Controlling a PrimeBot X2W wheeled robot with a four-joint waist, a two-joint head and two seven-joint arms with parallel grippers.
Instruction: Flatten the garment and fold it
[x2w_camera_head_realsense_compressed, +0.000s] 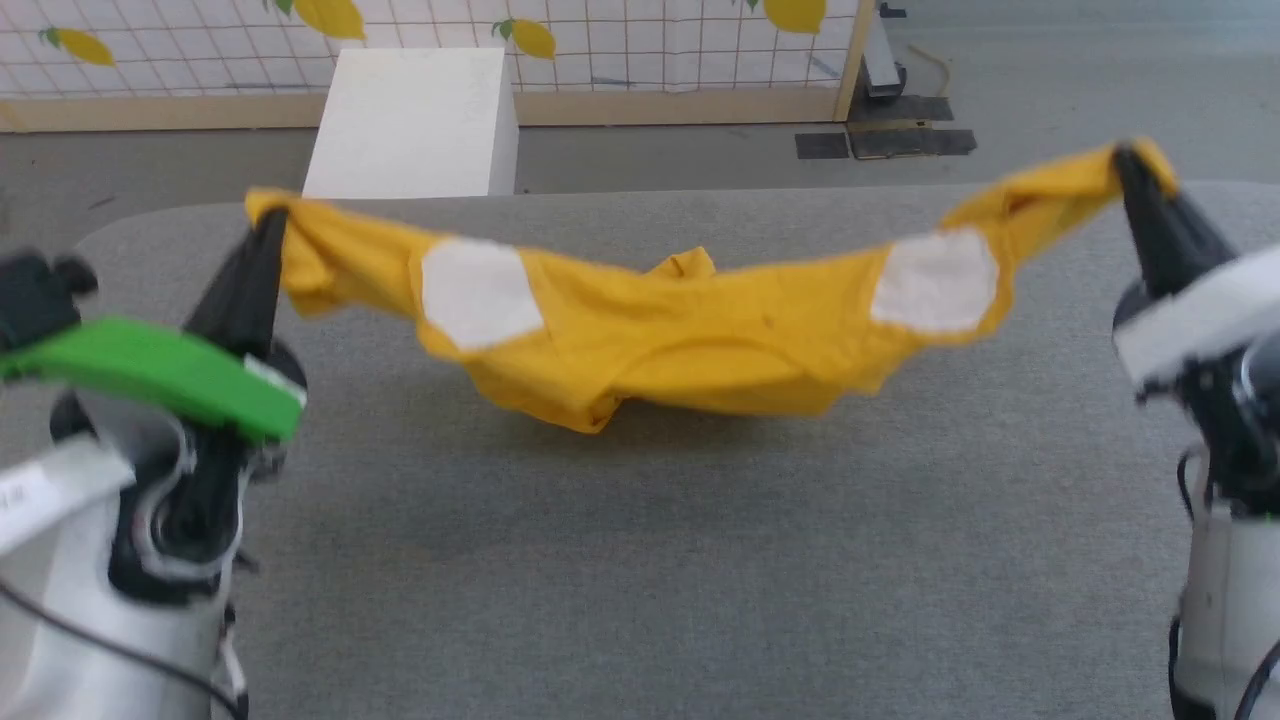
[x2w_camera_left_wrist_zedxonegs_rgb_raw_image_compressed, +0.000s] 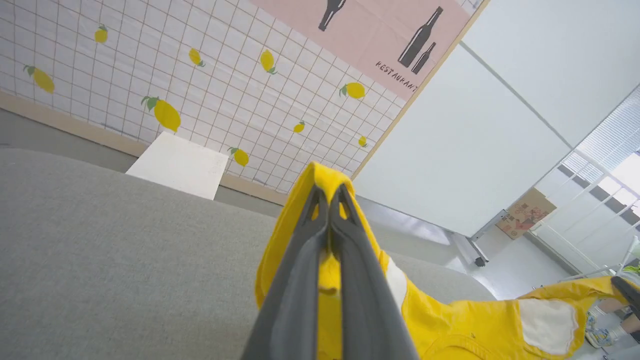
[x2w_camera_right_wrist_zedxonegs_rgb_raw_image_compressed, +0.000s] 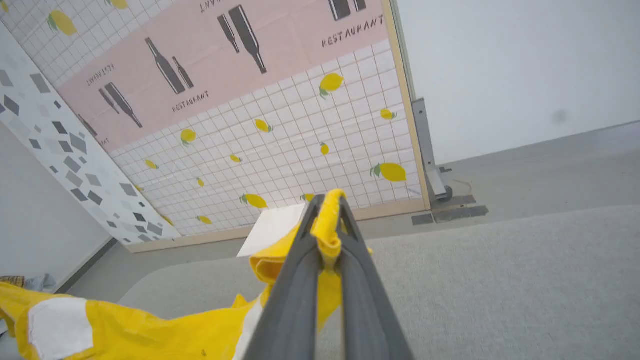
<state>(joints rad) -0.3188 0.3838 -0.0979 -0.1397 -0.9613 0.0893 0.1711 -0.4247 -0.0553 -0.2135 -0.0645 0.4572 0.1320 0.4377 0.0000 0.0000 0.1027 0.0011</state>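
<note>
At the left, the left gripper (x2w_camera_head_realsense_compressed: 268, 218) has its jaws pressed together on one end of the mustard-yellow garment (x2w_camera_head_realsense_compressed: 680, 345), and the left wrist view shows yellow cloth bunched over the closed tips. From there the garment hangs as a sagging band above the grey table (x2w_camera_head_realsense_compressed: 640, 560). One white patch (x2w_camera_head_realsense_compressed: 478, 292) sits near the left end. The middle droops lowest and is crumpled into loose folds, and I cannot tell whether its bottom edge brushes the table or hangs just clear. A second white patch (x2w_camera_head_realsense_compressed: 935, 280) sits near the right end. At the far right, the right gripper (x2w_camera_head_realsense_compressed: 1125, 162) pinches the other end, its jaws closed on a twist of fabric.

This looks like the flattening step: the cloth is stretched between both arms but not yet laid down, and no fold has begun. The next move likely calls for lowering both ends together while holding the tension, so the bunched middle spreads out instead of piling up.
</note>
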